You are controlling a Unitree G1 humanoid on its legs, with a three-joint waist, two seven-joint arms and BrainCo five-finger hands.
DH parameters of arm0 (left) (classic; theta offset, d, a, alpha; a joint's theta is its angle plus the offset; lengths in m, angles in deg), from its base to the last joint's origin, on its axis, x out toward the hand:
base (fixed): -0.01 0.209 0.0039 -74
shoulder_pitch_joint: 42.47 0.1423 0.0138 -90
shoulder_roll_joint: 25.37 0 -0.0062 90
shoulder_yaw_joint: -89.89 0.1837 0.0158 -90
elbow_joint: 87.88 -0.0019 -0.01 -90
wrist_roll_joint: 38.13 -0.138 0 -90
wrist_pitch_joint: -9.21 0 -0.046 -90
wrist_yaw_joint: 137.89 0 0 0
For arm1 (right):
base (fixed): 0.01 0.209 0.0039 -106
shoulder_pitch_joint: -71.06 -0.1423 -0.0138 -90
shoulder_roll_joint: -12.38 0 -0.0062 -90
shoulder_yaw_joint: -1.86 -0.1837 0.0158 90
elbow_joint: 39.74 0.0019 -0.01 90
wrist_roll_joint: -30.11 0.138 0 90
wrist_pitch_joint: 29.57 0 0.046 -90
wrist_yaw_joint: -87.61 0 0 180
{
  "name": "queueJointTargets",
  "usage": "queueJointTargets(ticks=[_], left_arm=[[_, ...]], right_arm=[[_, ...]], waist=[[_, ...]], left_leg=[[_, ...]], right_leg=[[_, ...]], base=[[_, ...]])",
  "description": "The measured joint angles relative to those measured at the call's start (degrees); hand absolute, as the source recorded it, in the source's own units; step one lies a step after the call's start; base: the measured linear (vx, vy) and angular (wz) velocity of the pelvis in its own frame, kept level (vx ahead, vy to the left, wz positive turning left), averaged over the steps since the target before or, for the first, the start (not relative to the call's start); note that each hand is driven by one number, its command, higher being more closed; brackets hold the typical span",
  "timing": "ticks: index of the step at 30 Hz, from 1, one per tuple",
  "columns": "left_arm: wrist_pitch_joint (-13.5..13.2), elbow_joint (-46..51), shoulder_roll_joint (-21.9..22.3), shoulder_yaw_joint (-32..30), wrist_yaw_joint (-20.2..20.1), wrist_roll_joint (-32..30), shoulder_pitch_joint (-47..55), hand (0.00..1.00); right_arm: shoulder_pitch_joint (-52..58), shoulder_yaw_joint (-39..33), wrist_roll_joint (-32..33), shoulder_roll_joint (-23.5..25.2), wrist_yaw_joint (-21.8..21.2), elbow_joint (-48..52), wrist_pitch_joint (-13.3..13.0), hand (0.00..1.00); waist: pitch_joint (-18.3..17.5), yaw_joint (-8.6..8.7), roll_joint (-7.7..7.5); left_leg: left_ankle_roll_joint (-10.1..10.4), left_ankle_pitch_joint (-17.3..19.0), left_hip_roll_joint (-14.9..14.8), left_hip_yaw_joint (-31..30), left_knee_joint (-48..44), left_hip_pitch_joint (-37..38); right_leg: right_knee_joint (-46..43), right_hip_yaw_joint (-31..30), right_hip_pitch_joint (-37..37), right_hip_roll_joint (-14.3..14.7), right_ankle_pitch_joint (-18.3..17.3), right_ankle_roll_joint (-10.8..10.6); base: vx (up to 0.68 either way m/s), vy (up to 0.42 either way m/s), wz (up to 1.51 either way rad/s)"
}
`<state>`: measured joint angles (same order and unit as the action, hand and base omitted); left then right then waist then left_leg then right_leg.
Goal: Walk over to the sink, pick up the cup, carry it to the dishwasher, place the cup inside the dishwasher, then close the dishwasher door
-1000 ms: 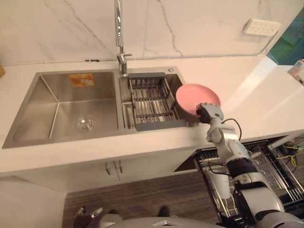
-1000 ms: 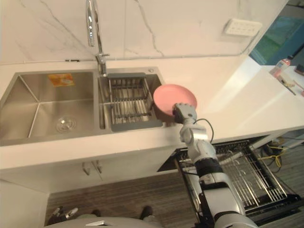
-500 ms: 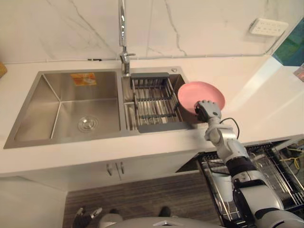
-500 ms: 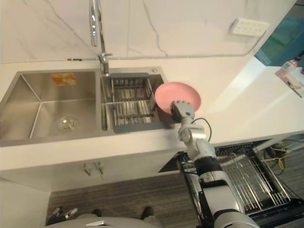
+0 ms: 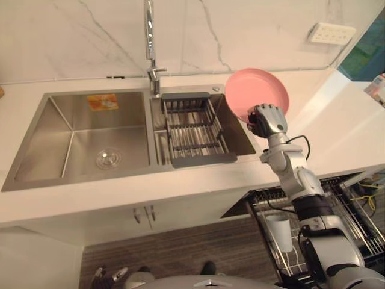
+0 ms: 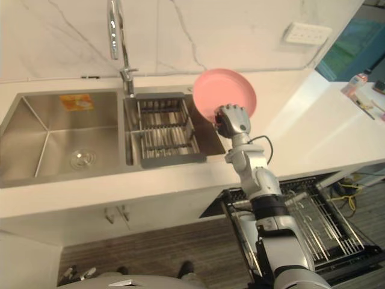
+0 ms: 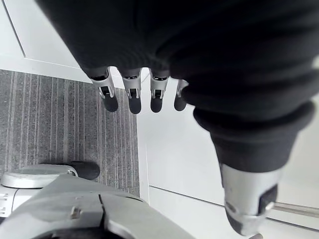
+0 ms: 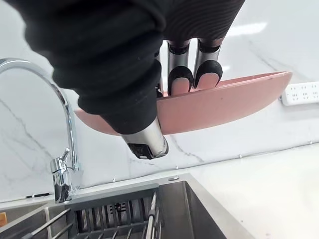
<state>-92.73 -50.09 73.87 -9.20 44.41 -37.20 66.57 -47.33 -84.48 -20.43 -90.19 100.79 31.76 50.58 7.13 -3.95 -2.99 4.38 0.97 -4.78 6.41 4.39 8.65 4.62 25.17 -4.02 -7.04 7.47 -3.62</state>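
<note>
In the left eye view the right hand (image 5: 266, 120) holds a pink plate (image 5: 257, 93) in the air over the far right corner of the sink (image 5: 78, 138), clear of the steel and of the white desk (image 5: 337, 132). The plate is round, plain and shallow. It is held nearly level, with its hollow face turned toward the camera, and the hand grips its lower rim. A grey dish rack (image 5: 192, 129) sits in the right basin below the faucet (image 5: 149, 48). Lower right, the pulled-out dishwasher rack (image 5: 355, 211) is partly hidden by the arm, and what looks like a white cup (image 5: 280, 232) stands at its near left end. The right eye view shows the same hold, and the hand covers the plate's lower edge. In the left wrist view the left hand (image 7: 129, 94) hangs above the striped floor (image 7: 60, 124) beside white cabinet fronts, and its fingers (image 7: 132, 97) are straight, side by side and empty. In the right wrist view the plate appears edge-on as a long pink band that slopes across the marble wall, part of its middle hidden behind the dark cover. The fingers (image 8: 182, 74) curl over its rim with the thumb against the other face, pinching it.
</note>
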Motion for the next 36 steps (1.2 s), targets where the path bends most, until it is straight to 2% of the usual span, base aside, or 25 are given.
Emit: queueJointTargets(ticks=[8,13,14,16,17,18,19,20,21,22,23,24,27,31,33,36], left_arm=[[-1.27,0.01,0.16,0.26,-0.34,-1.20,0.94,0.00],[-1.70,-0.01,0.55,0.98,-3.82,-1.12,0.98,0.00],[-1.59,-0.10,0.12,1.83,-4.50,-1.16,0.92,0.00],[-1.60,-0.12,-0.06,2.34,-5.13,-1.20,0.91,0.00],[-1.58,-0.12,0.06,1.92,-5.16,-1.04,0.92,0.00],[-1.42,-0.12,0.62,1.27,-5.13,-0.35,0.64,0.00],[-1.49,-0.07,1.05,1.21,-5.14,0.17,0.66,0.00],[-1.58,-0.09,0.95,0.95,-5.09,0.81,0.57,0.00],[-1.56,-0.14,0.07,0.40,-5.03,1.48,0.66,0.00],[-1.39,-0.33,-0.39,0.16,-4.99,1.68,0.55,0.00],[-0.52,-0.58,-1.04,-0.29,-4.78,2.38,-0.28,0.00],[-0.33,-0.56,-0.97,-0.25,-4.73,2.37,-1.27,0.00],[1.09,-0.56,-0.22,-0.34,-4.42,2.35,-3.33,0.00],[2.13,-0.57,1.02,-0.40,-4.33,2.32,-4.65,0.00],[2.11,-0.67,1.44,-0.20,-4.33,2.27,-4.74,0.00],[1.78,-0.70,1.41,-0.02,-4.25,2.40,-5.22,0.00]], right_arm=[[2.06,-5.30,5.16,-2.13,-0.13,2.67,0.62,1.00],[8.25,-11.90,8.69,-4.92,-0.17,6.90,2.00,1.00],[9.98,-13.43,9.38,-5.00,-0.16,7.67,2.74,1.00],[11.78,-13.99,10.29,-4.97,-0.13,7.91,3.73,1.00],[12.18,-14.00,10.44,-4.13,-0.13,7.90,4.09,1.00],[12.17,-13.93,10.42,-2.89,-0.08,7.91,3.98,1.00],[12.10,-13.85,10.40,-2.30,-0.05,7.96,3.86,1.00],[11.81,-13.83,10.33,-1.05,-0.02,7.97,3.80,1.00],[11.81,-13.71,10.29,0.01,-0.01,7.95,3.80,1.00],[11.75,-13.66,10.27,0.54,0.02,7.94,3.80,1.00],[11.66,-13.54,10.22,1.22,0.12,7.89,3.80,1.00],[11.60,-13.42,10.24,1.10,0.30,7.84,3.80,1.00],[11.57,-13.55,10.64,0.80,0.61,7.75,3.92,1.00],[12.05,-15.69,10.93,0.81,-0.87,7.80,5.13,1.00],[12.39,-17.99,12.39,0.81,-1.93,7.80,6.35,1.00],[12.19,-18.69,14.21,0.08,-2.48,7.75,6.60,1.00]], waist=[[-0.01,0.88,0.01],[-0.11,1.93,0.18],[-0.12,2.81,0.17],[-0.12,3.25,0.22],[-0.22,2.74,0.28],[-0.37,1.87,1.56],[-0.51,1.41,2.08],[-0.45,1.01,1.68],[-0.34,0.72,0.39],[-0.27,0.40,-0.32],[-0.47,-0.16,-0.79],[-0.06,-0.18,-0.13],[0.64,0.91,0.94],[1.89,2.30,2.82],[2.28,2.44,3.51],[3.83,2.72,4.28]], left_leg=[[-0.08,2.50,-0.06,3.49,-1.93,1.56],[-0.38,5.69,0.06,7.79,-5.60,1.12],[-0.45,6.34,0.25,8.09,-6.30,1.08],[-0.69,7.23,0.05,9.51,-7.63,1.44],[-0.82,8.34,-0.77,12.11,-9.42,1.56],[-0.91,8.37,-2.47,14.83,-10.49,1.64],[-0.91,8.39,-3.49,15.89,-10.69,1.73],[-0.33,8.93,-4.23,17.65,-11.23,2.10],[0.71,10.20,-4.33,18.95,-12.66,2.27],[1.36,10.97,-4.46,19.44,-13.74,2.18],[2.07,11.55,-6.30,20.35,-15.58,1.75],[2.67,11.86,-8.04,20.29,-16.38,1.11],[3.81,11.36,-9.58,20.25,-16.28,-0.03],[4.34,11.11,-10.15,19.13,-16.10,-2.02],[4.39,10.73,-10.02,18.54,-16.08,-3.45],[4.02,10.01,-9.35,17.79,-16.23,-6.42]], right_leg=[[0.00,-4.12,0.07,0.44,0.17,-0.22],[0.00,-8.94,1.93,0.61,1.00,-0.52],[-0.01,-10.10,2.69,0.50,1.41,-0.70],[0.01,-9.86,2.77,0.55,1.74,-0.54],[0.00,-7.50,3.33,0.45,-0.02,1.18],[-5.58,2.63,4.74,-1.58,-5.91,4.79],[-9.59,6.58,5.63,-2.79,-7.99,6.39],[-16.29,11.35,7.17,-5.68,-8.63,7.34],[-18.32,12.96,7.03,-7.45,-7.67,7.74],[-17.80,12.40,6.99,-7.46,-7.17,4.04],[-15.23,11.16,6.09,-5.24,-5.84,1.97],[-11.39,11.19,4.95,-2.41,-4.15,2.24],[-4.61,11.31,3.80,1.31,-0.85,3.15],[-3.28,11.60,4.58,2.37,-0.32,3.62],[-3.26,11.81,5.70,2.27,-0.20,3.80],[-3.64,12.19,8.32,1.53,0.21,4.09]], base=[[0.02,0.026,-0.27],[0.01,0.047,-0.51],[0.01,0.045,-0.49],[-0.02,0.029,-0.54],[-0.05,0.000,-0.95],[-0.05,-0.002,-1.07],[0.02,0.014,-1.06],[0.07,0.005,-0.82],[0.09,-0.050,-0.76],[0.07,-0.130,-0.69],[0.01,-0.181,-0.54],[0.00,-0.156,-0.42],[-0.05,-0.131,-0.15],[-0.07,-0.010,0.03],[-0.05,0.069,0.14],[-0.02,0.086,0.10]])
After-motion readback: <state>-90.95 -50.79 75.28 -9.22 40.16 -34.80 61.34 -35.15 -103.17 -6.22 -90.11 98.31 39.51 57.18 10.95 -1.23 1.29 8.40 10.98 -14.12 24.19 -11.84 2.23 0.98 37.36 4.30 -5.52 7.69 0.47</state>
